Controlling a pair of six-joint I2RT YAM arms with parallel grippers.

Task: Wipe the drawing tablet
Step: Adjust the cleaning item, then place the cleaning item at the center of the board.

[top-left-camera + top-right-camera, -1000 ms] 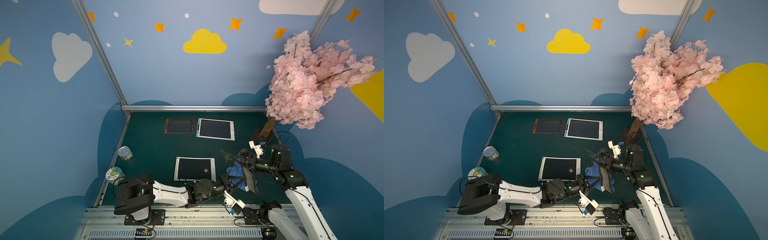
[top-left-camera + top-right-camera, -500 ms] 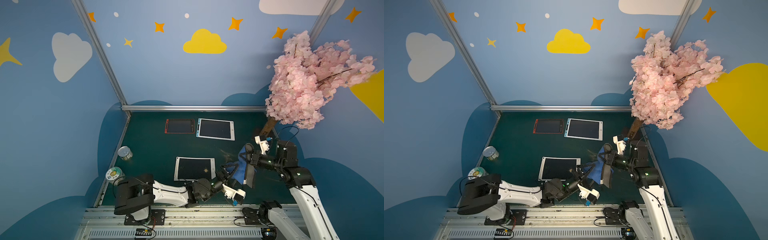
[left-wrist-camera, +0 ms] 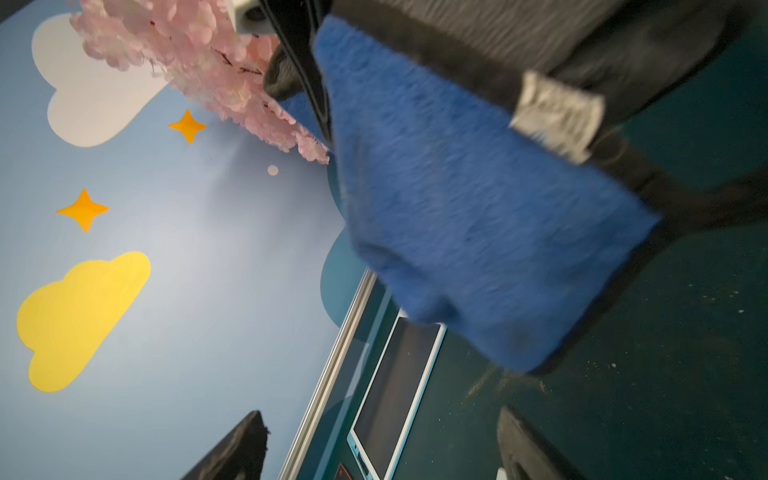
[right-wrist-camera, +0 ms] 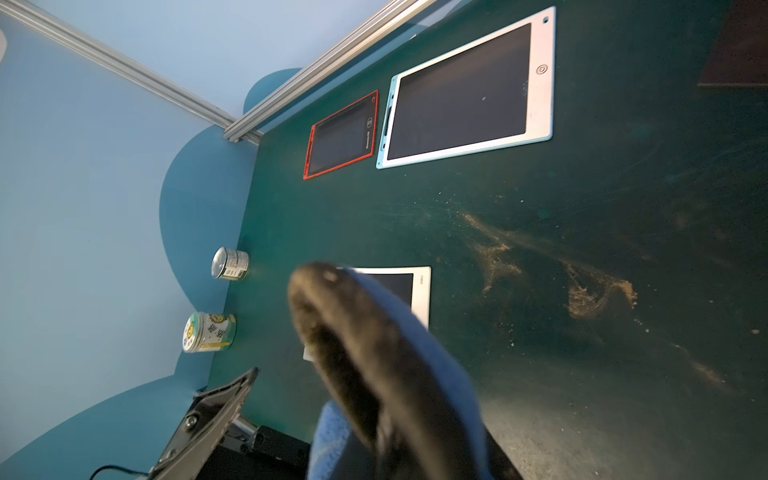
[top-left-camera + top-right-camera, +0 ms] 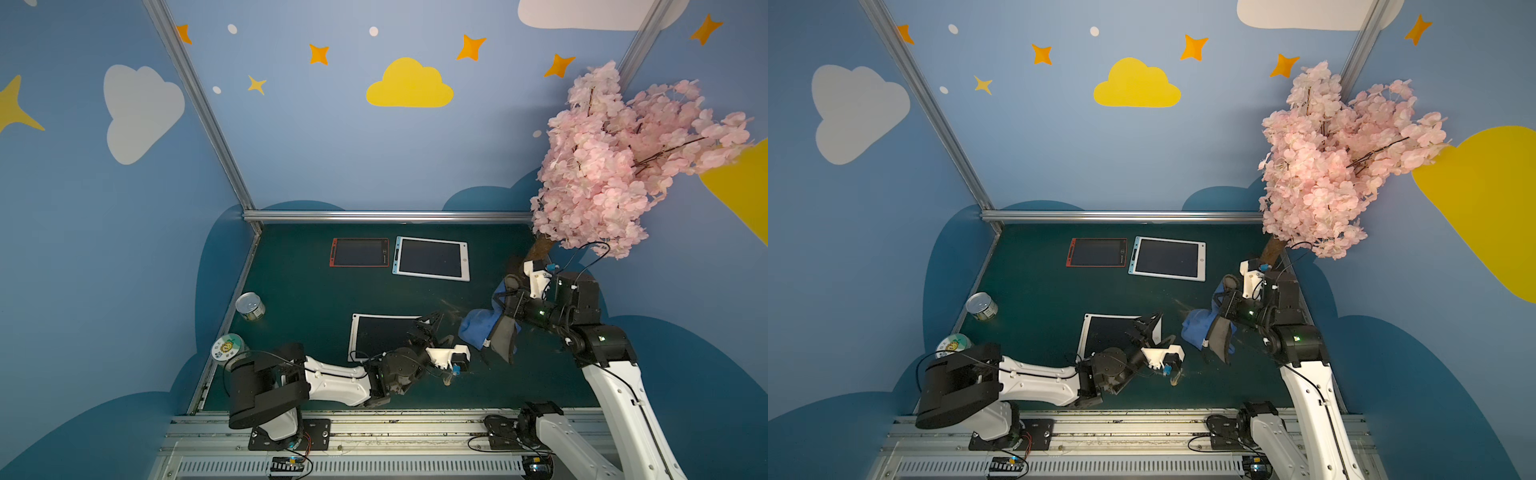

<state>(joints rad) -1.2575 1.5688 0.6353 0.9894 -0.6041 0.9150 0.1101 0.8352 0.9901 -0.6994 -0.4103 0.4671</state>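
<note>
A tin (image 5: 249, 306) and a jar (image 5: 226, 347) stand at the left edge of the surface (image 5: 316, 299), both closed, so their contents cannot be seen. The tablet (image 5: 380, 337) lies near the front, with the spread left end effector (image 5: 430, 323) over its right edge, while the right end effector (image 5: 506, 305) pinches a blue cloth (image 5: 478, 328) hanging just right of it. The right wrist view shows brown dust (image 4: 594, 295) plainly, and the left wrist view shows the cloth's white tag (image 3: 557, 114) close.

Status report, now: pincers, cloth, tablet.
Left pincer open, empty, over nearest tablet corner. Right pincer shut on cloth, hanging beside that tablet. Open pincer partly in the wipe path.
</note>
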